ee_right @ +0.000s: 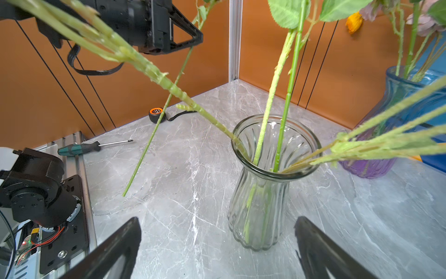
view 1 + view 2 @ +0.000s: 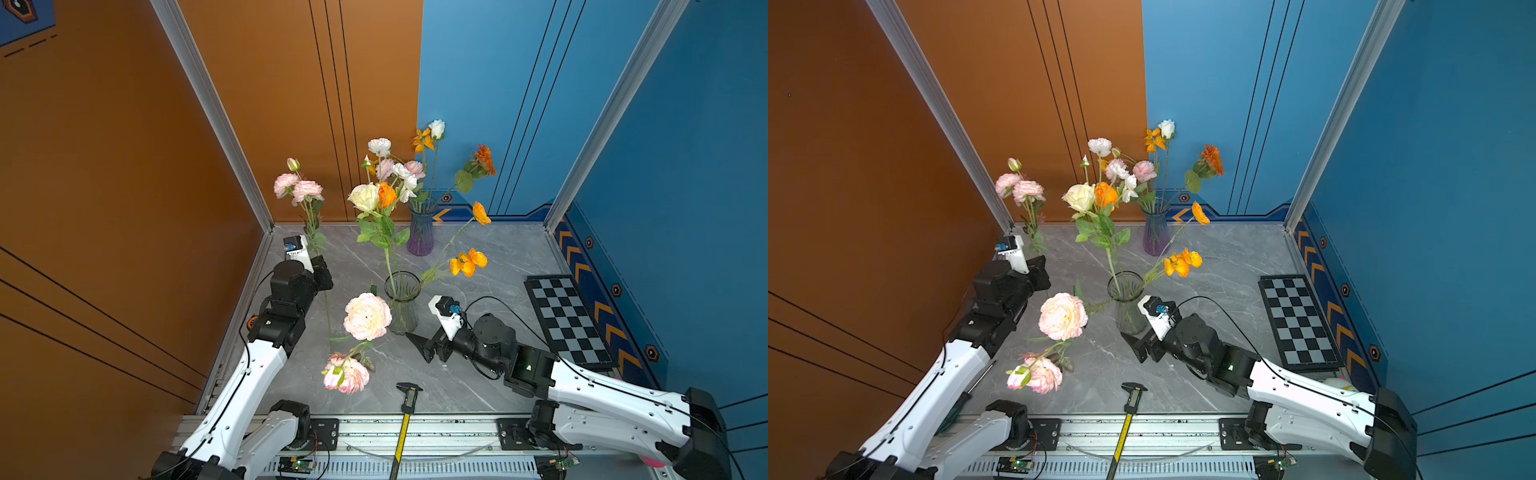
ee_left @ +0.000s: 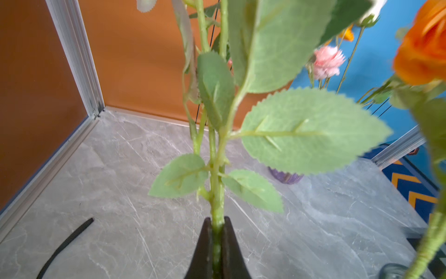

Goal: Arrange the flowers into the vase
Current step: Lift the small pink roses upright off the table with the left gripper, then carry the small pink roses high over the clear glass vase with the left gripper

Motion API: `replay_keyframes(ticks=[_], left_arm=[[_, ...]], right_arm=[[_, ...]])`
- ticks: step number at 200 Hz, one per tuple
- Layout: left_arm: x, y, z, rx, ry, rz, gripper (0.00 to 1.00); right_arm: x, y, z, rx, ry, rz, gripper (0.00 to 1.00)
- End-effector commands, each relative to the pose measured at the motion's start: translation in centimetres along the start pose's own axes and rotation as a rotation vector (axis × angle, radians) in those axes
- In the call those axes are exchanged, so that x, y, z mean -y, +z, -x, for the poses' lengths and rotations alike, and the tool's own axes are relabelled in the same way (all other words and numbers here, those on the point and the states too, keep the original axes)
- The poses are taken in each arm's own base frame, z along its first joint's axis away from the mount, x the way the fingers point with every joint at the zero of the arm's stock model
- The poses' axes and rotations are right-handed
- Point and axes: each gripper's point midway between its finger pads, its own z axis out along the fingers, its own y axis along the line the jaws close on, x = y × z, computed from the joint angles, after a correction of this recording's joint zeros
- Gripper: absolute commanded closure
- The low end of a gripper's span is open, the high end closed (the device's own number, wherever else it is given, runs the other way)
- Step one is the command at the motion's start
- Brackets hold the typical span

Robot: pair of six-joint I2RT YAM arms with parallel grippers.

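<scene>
The left pincer (image 3: 217,238) pinches a pink flower spray (image 2: 297,188) by its leafy stem (image 3: 216,183). The right pincer (image 1: 217,221) stands spread just beside the clear glass vase (image 1: 261,200).

A robotics lab's test cell: panelled walls (image 2: 104,166) on aluminium posts (image 2: 216,120), a mounting rail (image 2: 415,432), with a checkerboard (image 2: 567,320), caliper (image 2: 409,399) and screwdriver (image 1: 82,147) lying about.

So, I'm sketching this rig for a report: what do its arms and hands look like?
Left arm and right arm: white shells, black joints, thin black cables, a white camera block at each wrist. Left hand and right hand: black, triangular fingers.
</scene>
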Motion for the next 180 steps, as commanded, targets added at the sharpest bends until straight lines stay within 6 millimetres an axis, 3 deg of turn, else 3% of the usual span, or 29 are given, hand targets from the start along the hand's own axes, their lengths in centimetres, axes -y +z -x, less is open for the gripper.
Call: replay_keyframes(ticks=[1, 15, 41, 58, 71, 139, 142, 180], left_arm=[[0.2, -0.8, 0.6, 0.007, 0.019, 0.001, 1.0], [2.5, -2.9, 3.4, 0.113, 0.059, -0.093, 1.0], [8.6, -8.9, 10.6, 0.342, 0.191, -0.326, 1.0], [12.1, -12.6, 13.7, 0.459, 0.238, -0.486, 1.0], [13.4, -14.8, 15.8, 0.572, 0.255, -0.542, 1.0], [16.0, -20.4, 21.1, 0.874, 0.088, -0.803, 1.0], [16.0, -19.6, 20.5, 0.858, 0.071, -0.807, 1.0], [16.2, -18.1, 20.8, 0.893, -0.155, -0.943, 1.0]], right_arm=[[0.6, -0.9, -0.5, -0.005, -0.001, -0.032, 0.0], [0.7, -1.5, -0.3, -0.003, -0.008, -0.04, 0.0], [1.1, -2.1, -0.3, 0.004, -0.02, -0.063, 0.0], [1.3, -2.1, -0.4, 0.005, -0.026, -0.071, 0.0], [1.3, -2.0, -0.3, 0.011, -0.025, -0.071, 0.0], [0.7, -1.5, 0.1, 0.015, -0.024, -0.054, 0.0], [0.7, -1.4, 0.1, 0.015, -0.025, -0.053, 0.0], [0.1, -0.7, 0.8, 0.011, -0.04, -0.029, 0.0]])
